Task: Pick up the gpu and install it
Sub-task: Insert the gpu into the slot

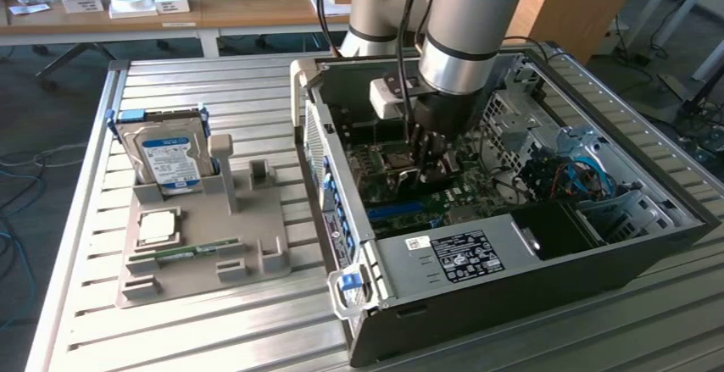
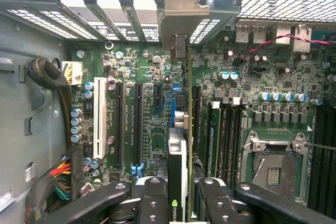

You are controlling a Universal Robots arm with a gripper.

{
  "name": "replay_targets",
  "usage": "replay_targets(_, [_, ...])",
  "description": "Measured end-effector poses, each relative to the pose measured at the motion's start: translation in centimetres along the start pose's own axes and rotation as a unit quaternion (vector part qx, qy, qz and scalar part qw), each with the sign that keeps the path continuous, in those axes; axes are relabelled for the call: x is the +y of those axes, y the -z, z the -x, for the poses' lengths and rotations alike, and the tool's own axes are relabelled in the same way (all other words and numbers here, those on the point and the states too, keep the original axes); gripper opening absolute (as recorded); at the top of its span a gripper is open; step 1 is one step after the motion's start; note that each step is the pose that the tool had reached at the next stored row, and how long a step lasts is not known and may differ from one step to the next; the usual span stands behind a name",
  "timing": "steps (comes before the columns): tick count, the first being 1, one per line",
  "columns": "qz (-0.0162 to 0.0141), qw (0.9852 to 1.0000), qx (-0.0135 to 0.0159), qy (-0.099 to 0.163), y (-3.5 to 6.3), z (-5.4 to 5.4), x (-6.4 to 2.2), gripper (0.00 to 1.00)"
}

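Black gripper fingers (image 2: 152, 199) sit closest to the wrist camera, 2 of them, pressed against opposite faces of the gpu (image 2: 177, 158). The card is seen edge-on as a thin upright blade between them. The gripper (image 2: 177, 195) is therefore partly closed and clamped on the card, apparently along its upper edge. The card's long axis runs straight away from the fingers to its pale metal bracket (image 2: 181, 14), which stands at the rear slot openings (image 2: 126, 22) of the computer case (image 1: 487, 304). Below lies the green motherboard (image 2: 152, 72). The card lines up parallel with the long black expansion slots (image 2: 137, 124) and the white slot (image 2: 97, 119). A blue slot (image 2: 173, 109) sits just beside its lower edge, seemingly the matching one. Whether the card's edge has entered that slot cannot be told. In the exterior view, the 1 arm reaches straight down into the open case, with the gripper low over the board.
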State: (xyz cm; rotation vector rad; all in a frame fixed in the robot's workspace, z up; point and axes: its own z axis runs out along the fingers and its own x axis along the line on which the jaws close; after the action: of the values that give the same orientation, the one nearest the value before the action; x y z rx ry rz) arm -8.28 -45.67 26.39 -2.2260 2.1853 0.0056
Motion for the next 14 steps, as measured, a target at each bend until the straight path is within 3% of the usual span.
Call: replay_targets(14, [0.0, 1.0, 0.0, 0.0, 0.0, -0.04, 0.37, 0.27])
